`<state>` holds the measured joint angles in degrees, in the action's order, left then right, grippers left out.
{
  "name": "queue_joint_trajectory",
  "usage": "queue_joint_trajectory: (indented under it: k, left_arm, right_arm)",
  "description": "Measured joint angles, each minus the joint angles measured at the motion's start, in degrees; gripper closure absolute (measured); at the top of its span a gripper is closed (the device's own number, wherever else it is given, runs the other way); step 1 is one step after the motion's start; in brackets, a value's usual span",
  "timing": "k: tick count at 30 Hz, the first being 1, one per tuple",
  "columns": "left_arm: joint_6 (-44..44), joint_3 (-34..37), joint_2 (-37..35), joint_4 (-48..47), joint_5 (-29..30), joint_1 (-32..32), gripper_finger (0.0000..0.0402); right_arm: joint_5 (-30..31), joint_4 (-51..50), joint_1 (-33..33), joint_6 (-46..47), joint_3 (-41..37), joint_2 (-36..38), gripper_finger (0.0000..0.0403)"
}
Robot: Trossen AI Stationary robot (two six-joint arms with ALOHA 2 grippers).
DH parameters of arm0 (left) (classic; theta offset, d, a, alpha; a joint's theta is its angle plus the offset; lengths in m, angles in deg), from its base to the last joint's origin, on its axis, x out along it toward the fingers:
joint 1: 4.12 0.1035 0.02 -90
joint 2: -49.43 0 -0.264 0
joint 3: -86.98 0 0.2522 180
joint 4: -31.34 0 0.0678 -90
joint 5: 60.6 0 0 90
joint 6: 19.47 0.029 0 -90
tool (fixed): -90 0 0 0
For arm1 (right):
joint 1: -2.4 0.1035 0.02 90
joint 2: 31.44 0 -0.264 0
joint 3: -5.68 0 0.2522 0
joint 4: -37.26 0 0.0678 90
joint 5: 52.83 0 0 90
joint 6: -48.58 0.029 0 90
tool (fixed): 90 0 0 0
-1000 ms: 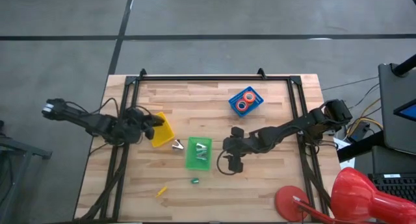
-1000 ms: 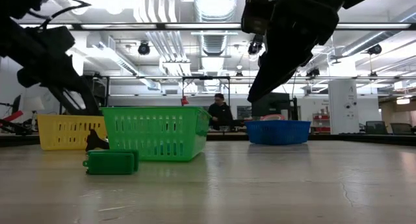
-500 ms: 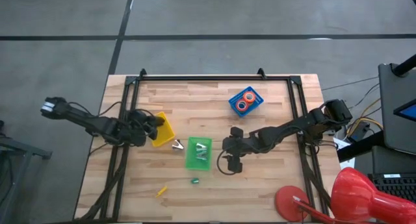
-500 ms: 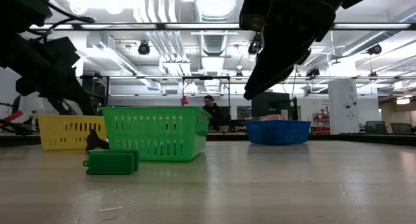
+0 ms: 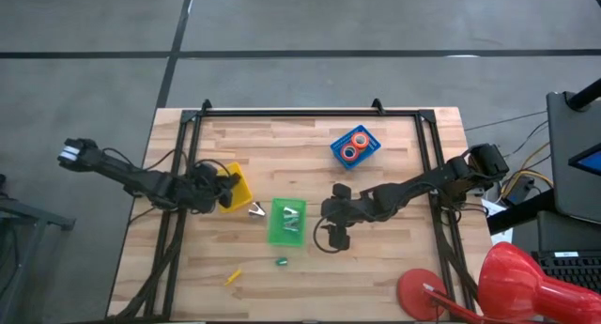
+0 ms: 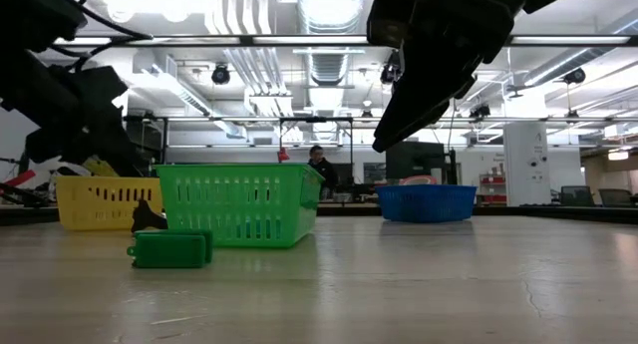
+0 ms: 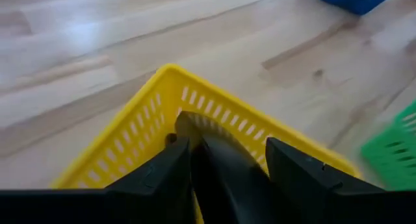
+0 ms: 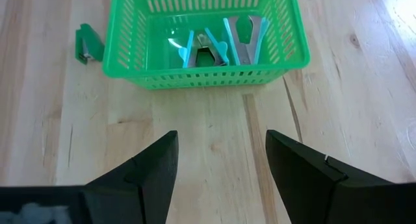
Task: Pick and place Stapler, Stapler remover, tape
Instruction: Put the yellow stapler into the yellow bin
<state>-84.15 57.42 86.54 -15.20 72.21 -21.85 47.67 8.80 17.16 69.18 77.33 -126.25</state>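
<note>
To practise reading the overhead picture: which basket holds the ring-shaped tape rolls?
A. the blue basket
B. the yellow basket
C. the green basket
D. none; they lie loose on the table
A: in the high view two tape rolls sit inside the blue basket near the table's far edge, while the green basket holds staple removers instead.

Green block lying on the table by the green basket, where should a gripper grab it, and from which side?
Pinch its two long faces at mid-length, coming straight down: the block lies flat and low on the table, clear of the basket, so both faces are free.
</note>
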Motion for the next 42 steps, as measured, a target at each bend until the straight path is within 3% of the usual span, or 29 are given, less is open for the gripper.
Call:
queue_joint_trajectory:
  k: [7,19,33,42]
  left_arm:
    - [-0.45,-0.04,-1.05,6.26,-1.44,0.02,0.0203]
    - [1.4,-0.33,-1.89,7.79,-4.6,0.0,0.0204]
    - [28.19,-0.28,2.32,30.25,-18.04,-6.11,0.0207]
    - [20.3,-0.73,9.58,31.77,-21.81,-14.22,0.0207]
  right_arm:
    - [0.0,0.08,0.0,-0.02,0.0,0.0,0.0177]
    - [0.02,0.08,0.0,-0.24,-0.04,-0.07,0.0183]
    - [0.0,0.05,0.29,-0.39,-0.04,-0.07,0.0184]
    - [0.0,0.03,1.03,-0.01,-1.03,-0.07,0.0184]
